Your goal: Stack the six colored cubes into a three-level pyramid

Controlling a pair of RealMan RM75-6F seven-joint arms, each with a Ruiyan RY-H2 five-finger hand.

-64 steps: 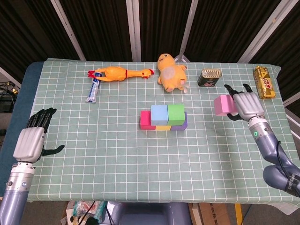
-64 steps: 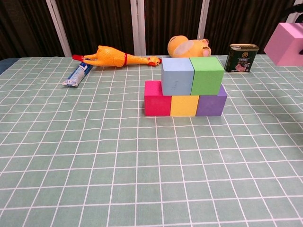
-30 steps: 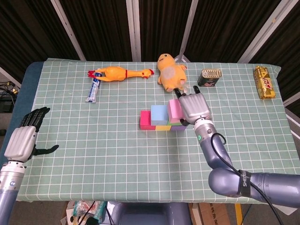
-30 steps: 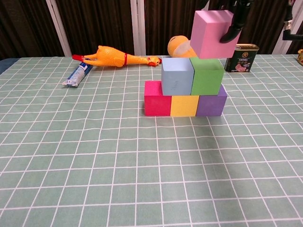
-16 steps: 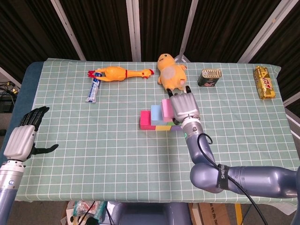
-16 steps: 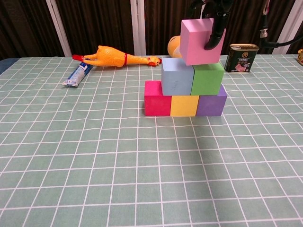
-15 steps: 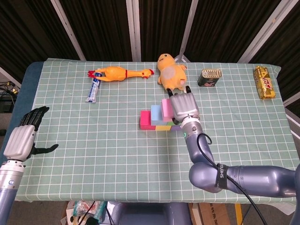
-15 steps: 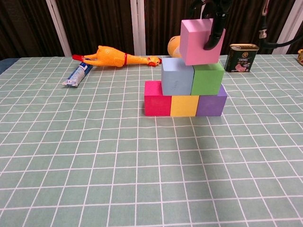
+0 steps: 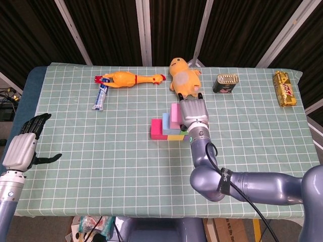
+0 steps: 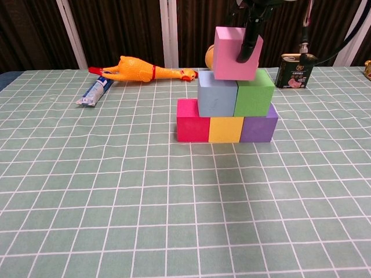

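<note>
A magenta cube [image 10: 193, 120], a yellow cube [image 10: 225, 128] and a purple cube [image 10: 258, 123] form the bottom row. On them sit a light blue cube [image 10: 217, 97] and a green cube [image 10: 254, 92]. My right hand [image 9: 194, 112] holds a pink cube [image 10: 231, 55] [image 9: 175, 115] just above the seam between the blue and green cubes, slightly tilted. A dark finger [image 10: 248, 35] lies down its front face. My left hand [image 9: 22, 146] hangs open at the table's left edge, far from the stack.
A rubber chicken [image 9: 130, 78] and a tube [image 9: 101, 96] lie at the back left. A yellow plush duck [image 9: 183, 76] sits right behind the stack, a tin can [image 9: 225, 83] to its right, a gold packet [image 9: 284, 88] at the far right.
My right hand has carried the pink cube leftward from the table's right side to over the middle of the second level. The left hand has barely moved.
</note>
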